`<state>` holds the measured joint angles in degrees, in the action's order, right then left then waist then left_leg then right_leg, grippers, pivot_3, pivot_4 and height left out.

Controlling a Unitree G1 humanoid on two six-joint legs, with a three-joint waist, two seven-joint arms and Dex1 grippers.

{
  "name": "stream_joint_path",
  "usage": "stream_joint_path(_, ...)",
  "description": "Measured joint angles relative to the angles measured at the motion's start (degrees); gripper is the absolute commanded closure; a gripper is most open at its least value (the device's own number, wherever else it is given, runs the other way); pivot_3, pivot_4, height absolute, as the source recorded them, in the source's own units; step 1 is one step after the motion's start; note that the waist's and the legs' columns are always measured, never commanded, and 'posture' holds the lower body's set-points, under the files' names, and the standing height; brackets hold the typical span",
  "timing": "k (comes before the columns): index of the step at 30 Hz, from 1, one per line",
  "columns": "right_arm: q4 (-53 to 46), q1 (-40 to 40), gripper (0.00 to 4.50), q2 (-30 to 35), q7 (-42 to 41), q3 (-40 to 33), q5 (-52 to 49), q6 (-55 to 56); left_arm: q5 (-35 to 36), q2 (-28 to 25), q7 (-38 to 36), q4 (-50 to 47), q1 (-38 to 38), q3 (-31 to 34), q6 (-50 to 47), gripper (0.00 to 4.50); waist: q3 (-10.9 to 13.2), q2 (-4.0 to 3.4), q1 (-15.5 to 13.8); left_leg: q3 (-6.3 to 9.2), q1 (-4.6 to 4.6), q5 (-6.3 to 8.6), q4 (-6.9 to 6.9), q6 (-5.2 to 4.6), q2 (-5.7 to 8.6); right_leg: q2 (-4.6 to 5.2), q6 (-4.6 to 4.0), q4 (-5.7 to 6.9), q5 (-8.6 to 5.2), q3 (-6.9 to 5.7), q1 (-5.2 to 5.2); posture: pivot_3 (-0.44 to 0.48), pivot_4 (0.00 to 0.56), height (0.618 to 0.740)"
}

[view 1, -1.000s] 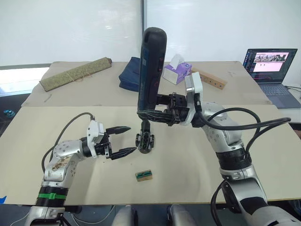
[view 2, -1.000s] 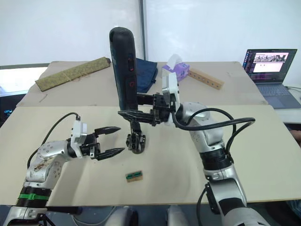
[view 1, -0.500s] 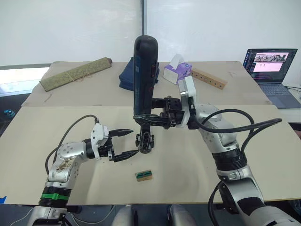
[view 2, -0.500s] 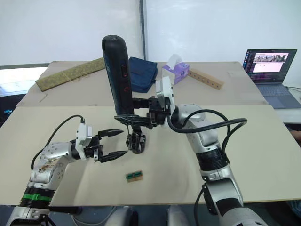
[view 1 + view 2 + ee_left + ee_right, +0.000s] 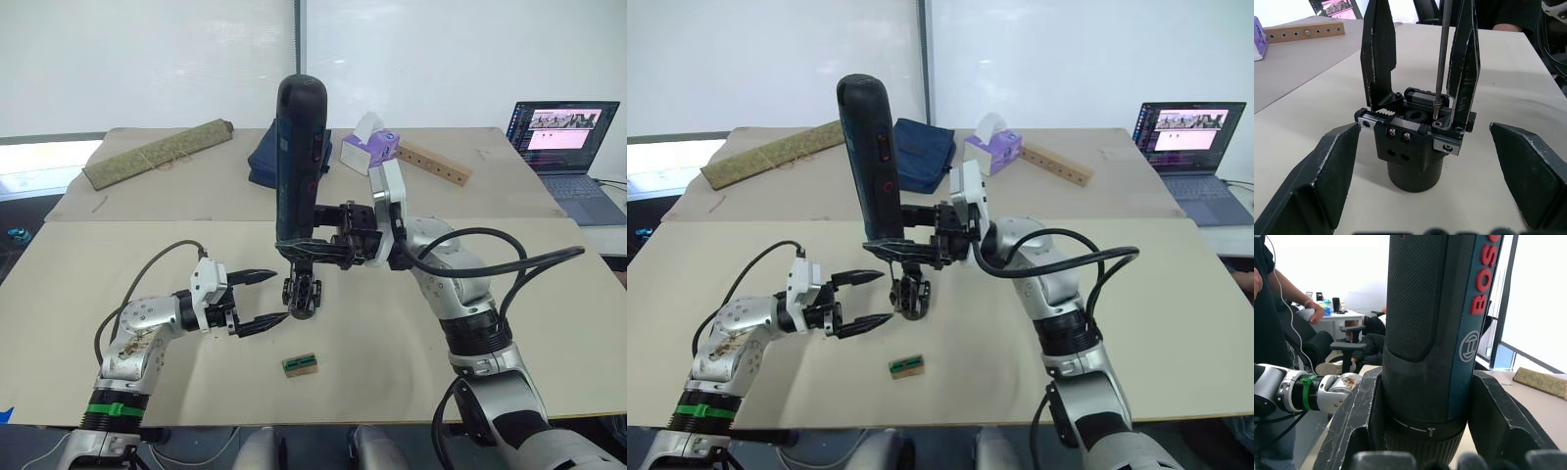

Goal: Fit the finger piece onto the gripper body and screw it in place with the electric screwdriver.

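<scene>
Right gripper (image 5: 315, 245) reaches in from 3 o'clock, fingers shut tight around the electric screwdriver (image 5: 298, 157), held upright. Its thin bit (image 5: 1440, 54) points down onto a screw on the gripper body (image 5: 1415, 139), which stands mid-bench (image 5: 549, 323). Left gripper (image 5: 261, 300) hovers at its 9 o'clock, fingers wide open, holding nothing.

The screwdriver (image 5: 1435, 333) has a matt black stippled grip, a smoother dark blue panel with raised red lettering, and a thin bright metal bit (image 5: 1441, 54). The gripper body (image 5: 1413, 147) is matt black with shiny screws. The surface (image 5: 411, 352) under it is smooth, matt beige.
</scene>
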<state>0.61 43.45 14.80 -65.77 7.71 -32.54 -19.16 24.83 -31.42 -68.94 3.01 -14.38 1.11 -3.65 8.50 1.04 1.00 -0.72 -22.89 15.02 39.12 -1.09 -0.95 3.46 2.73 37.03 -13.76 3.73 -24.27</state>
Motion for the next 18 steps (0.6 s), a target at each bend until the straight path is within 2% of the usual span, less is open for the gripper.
stream_joint_path(18,0.0,-1.1,2.55,0.2,0.0,0.2,0.8,0.0,-0.1,0.0,0.0,0.0,0.8,-0.3,0.0,0.00,0.0,0.00,0.0,0.00,0.00,0.00,-0.01,0.00,-0.01,0.00,0.00,-0.01,0.00,0.00,0.00,0.000,0.150,0.740)
